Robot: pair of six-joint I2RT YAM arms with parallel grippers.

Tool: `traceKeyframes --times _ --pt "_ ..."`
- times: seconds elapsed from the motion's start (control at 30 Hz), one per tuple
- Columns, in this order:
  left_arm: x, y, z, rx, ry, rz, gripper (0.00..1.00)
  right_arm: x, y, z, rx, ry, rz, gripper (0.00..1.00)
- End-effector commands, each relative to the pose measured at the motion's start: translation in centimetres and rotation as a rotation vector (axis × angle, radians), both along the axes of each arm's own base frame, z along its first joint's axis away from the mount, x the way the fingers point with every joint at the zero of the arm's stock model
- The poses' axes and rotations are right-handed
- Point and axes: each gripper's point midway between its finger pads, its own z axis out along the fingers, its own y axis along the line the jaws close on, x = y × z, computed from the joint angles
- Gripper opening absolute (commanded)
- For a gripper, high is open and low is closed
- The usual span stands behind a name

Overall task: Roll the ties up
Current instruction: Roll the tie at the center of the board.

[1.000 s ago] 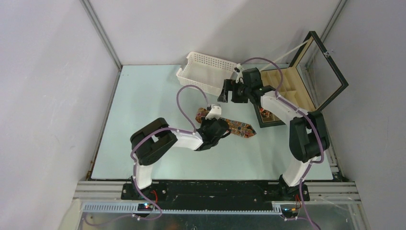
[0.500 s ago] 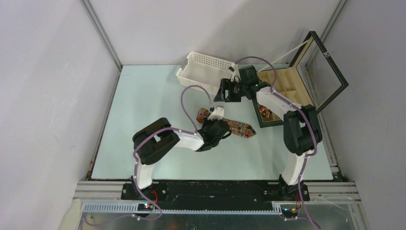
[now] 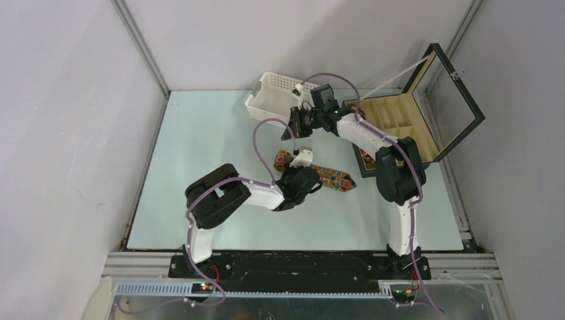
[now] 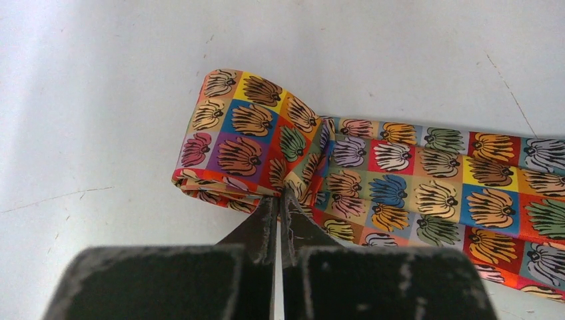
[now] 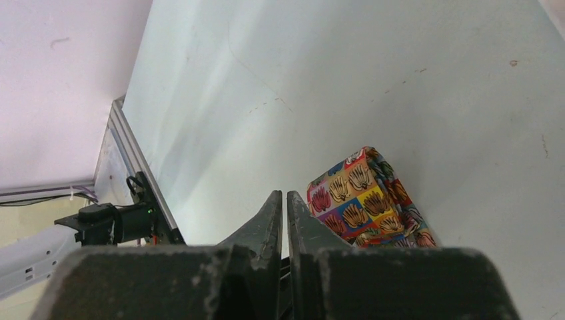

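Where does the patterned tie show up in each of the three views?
Top external: tie at picture centre, mid-table.
Left wrist: tie fills the centre and right.
Right wrist: its folded end, lower centre-right.
Shared landmark: the pale table under it.

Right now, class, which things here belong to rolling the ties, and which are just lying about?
Job: tie, partly rolled; left gripper, pinching it; right gripper, shut and empty.
Lying about: white basket; black box, lid open.
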Motion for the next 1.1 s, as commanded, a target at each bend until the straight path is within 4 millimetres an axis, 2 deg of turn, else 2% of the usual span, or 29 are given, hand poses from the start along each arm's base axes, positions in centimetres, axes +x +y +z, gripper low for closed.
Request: traceKeyframes --times 0.0,0.07,0.1,0.13,0.17,0.27,0.3,0.33,0.37,0.4,0.47,0.5,0.57,0.6,0.87,1.07 --pt "0.4 -1.1 0.7 -0.024 -0.017 -0.015 0.00 1.3 -0.1 1.3 0.006 -0.076 -0.007 0.06" --pt "0.5 -1.2 0.7 -0.024 -0.018 -0.017 0.00 1.3 0.4 1.7 0.015 -0.048 0.021 0.00" --pt "0.5 -1.3 0.8 -0.026 -0.017 -0.020 0.00 1.2 0.7 0.9 0.015 -0.017 0.040 0.00" --pt "0.5 -1.3 0.8 -0.027 -0.019 -0.020 0.00 0.7 1.1 1.4 0.036 0.008 0.075 0.00" --pt "0.5 -1.3 0.8 -0.026 -0.019 -0.021 0.00 0.7 1.2 0.4 0.030 0.043 0.083 0.00" --pt "0.5 -1.3 0.7 -0.023 -0.017 -0.022 0.00 0.2 1.4 -0.6 0.015 0.077 0.091 0.00" --pt "0.5 -1.2 0.6 -0.023 -0.017 -0.021 0.00 0.1 1.4 -0.7 0.009 0.066 0.090 0.12" --pt "0.5 -1.2 0.6 -0.023 -0.017 -0.020 0.00 0.1 1.3 -1.2 0.002 0.053 0.085 0.18" --pt "0.5 -1.2 0.6 -0.023 -0.017 -0.020 0.00 0.3 1.4 -0.8 0.007 0.019 0.080 0.26" --pt "0.5 -1.2 0.6 -0.023 -0.016 -0.019 0.00 0.1 1.2 -1.3 0.000 0.024 0.074 0.28" --pt "0.5 -1.2 0.6 -0.025 -0.016 -0.019 0.00 0.5 0.9 -1.0 -0.006 0.013 0.053 0.12" --pt "0.5 -1.2 0.6 -0.026 -0.017 -0.019 0.00 0.4 0.7 -1.5 -0.019 0.044 0.048 0.01" --pt "0.5 -1.3 0.7 -0.027 -0.017 -0.020 0.00 0.6 1.0 -1.2 -0.008 0.071 0.063 0.00" --pt "0.5 -1.3 0.7 -0.027 -0.017 -0.022 0.00 0.6 1.1 -1.8 -0.012 0.090 0.069 0.00" --pt "0.5 -1.3 0.6 -0.019 -0.017 -0.021 0.00 -0.6 1.8 -3.1 0.027 0.201 0.128 0.00" --pt "0.5 -1.2 0.6 -0.020 -0.015 -0.023 0.00 -1.0 1.5 -4.9 -0.001 0.268 0.126 0.00"
